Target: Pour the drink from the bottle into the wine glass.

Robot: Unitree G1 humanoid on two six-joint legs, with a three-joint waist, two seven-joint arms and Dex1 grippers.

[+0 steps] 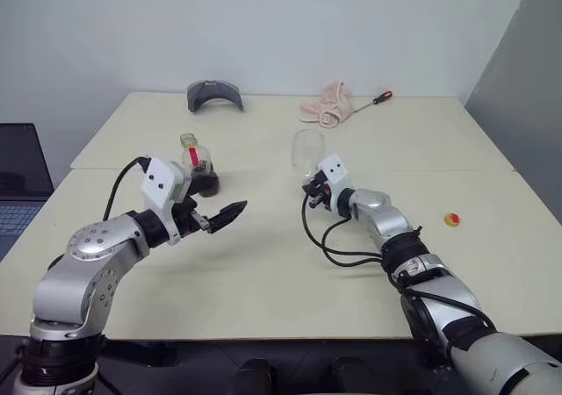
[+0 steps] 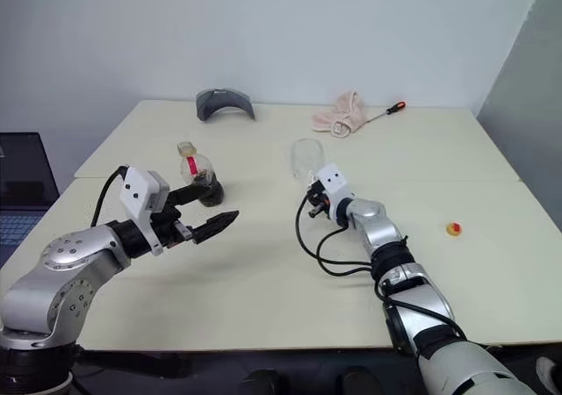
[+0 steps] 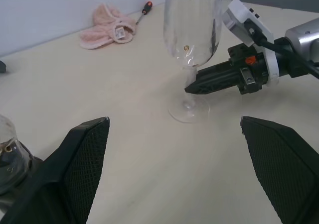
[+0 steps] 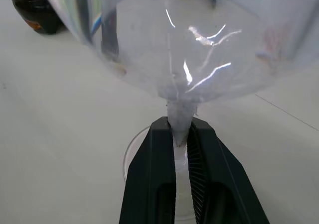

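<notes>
Right gripper (image 4: 180,134) clamped on wine glass (image 3: 192,45) stem; left gripper (image 3: 174,164) gaped wide. Bottle (image 1: 198,167) partly hidden; label unreadable.

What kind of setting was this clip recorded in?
Likely a lab or test room, not a home: plain cream tables pushed against a bare white wall, a laptop on the left, and stray props such as a screwdriver and a pink cloth.
</notes>
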